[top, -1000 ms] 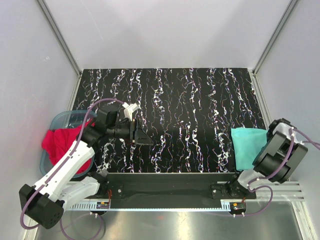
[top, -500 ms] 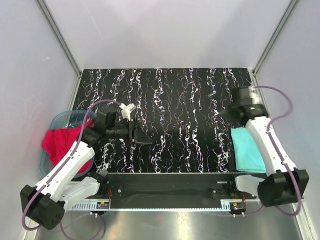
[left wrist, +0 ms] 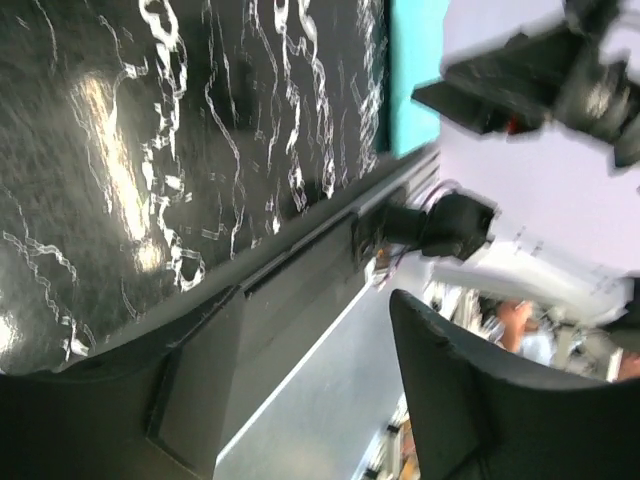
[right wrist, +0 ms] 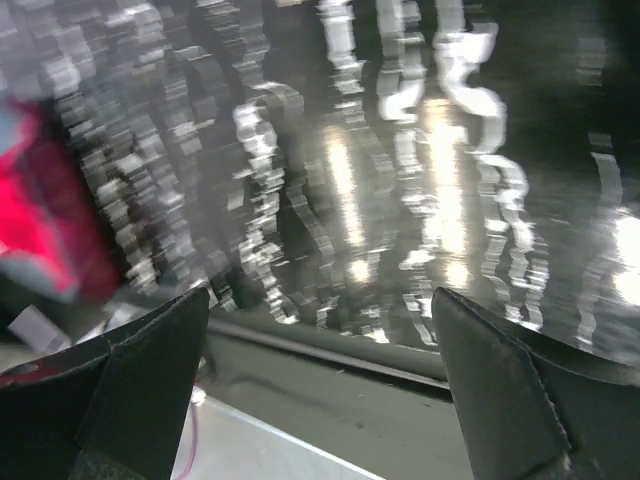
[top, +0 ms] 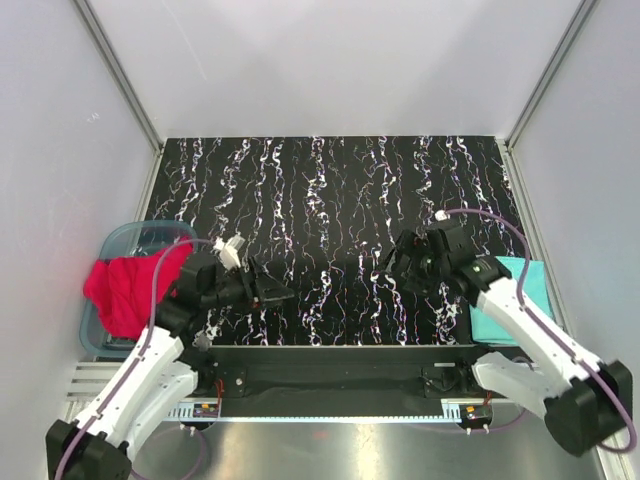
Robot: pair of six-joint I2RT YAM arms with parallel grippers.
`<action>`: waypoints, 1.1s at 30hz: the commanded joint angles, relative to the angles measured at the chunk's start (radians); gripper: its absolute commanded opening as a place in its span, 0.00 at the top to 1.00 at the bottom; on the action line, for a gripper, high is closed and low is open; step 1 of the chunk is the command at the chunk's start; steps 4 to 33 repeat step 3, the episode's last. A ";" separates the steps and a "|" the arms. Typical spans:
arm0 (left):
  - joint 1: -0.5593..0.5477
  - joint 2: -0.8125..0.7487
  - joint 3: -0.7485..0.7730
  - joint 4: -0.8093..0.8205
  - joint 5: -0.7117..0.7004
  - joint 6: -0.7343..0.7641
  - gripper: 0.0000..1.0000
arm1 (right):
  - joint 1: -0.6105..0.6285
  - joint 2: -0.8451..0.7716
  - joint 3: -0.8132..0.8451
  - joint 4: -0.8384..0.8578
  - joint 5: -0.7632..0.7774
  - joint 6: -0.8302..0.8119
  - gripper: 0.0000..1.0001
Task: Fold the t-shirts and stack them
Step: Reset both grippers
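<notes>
T-shirts sit at opposite ends of the black marbled table (top: 340, 190), well apart from each other. The red t-shirt (top: 125, 290) is a crumpled heap at the left edge. It is draped over the near part of a see-through blue-grey tub (top: 150, 232) and hangs across its rim. The teal t-shirt (top: 532, 285) lies flat as a folded rectangle at the right edge, near the front. The white link of the right arm crosses above part of it.

The left gripper (top: 272, 290) is over the front left part of the table, to the right of the red t-shirt and apart from it, pointing toward the middle. In its wrist view the two dark fingers (left wrist: 480, 400) stand wide apart with nothing between them. Beyond them are the glossy tabletop, its front edge, and a strip of the teal t-shirt (left wrist: 415, 60) at the top.

The right gripper (top: 392, 265) is over the front middle of the table, left of the teal t-shirt and not touching it, pointing toward the left arm. Its wrist view is blurred, but the fingers (right wrist: 520, 390) are clearly spread, and only the tabletop shows in the gap. A smear of the red t-shirt (right wrist: 30, 210) shows at that view's left edge.

Neither gripper holds any cloth. Neither one touches the tabletop.
</notes>
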 commanded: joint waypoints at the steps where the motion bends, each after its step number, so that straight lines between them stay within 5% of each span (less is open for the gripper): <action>1: 0.061 -0.053 -0.117 0.292 0.056 -0.169 0.34 | 0.006 -0.103 -0.079 0.178 -0.145 -0.020 0.00; 2: 0.075 -0.070 -0.219 0.401 0.090 -0.318 0.33 | 0.004 -0.143 -0.116 0.230 -0.234 0.010 0.00; 3: 0.102 -0.104 -0.289 0.677 0.099 -0.415 0.33 | 0.006 -0.163 -0.216 0.408 -0.313 0.038 0.00; 33: 0.102 -0.104 -0.289 0.677 0.099 -0.415 0.33 | 0.006 -0.163 -0.216 0.408 -0.313 0.038 0.00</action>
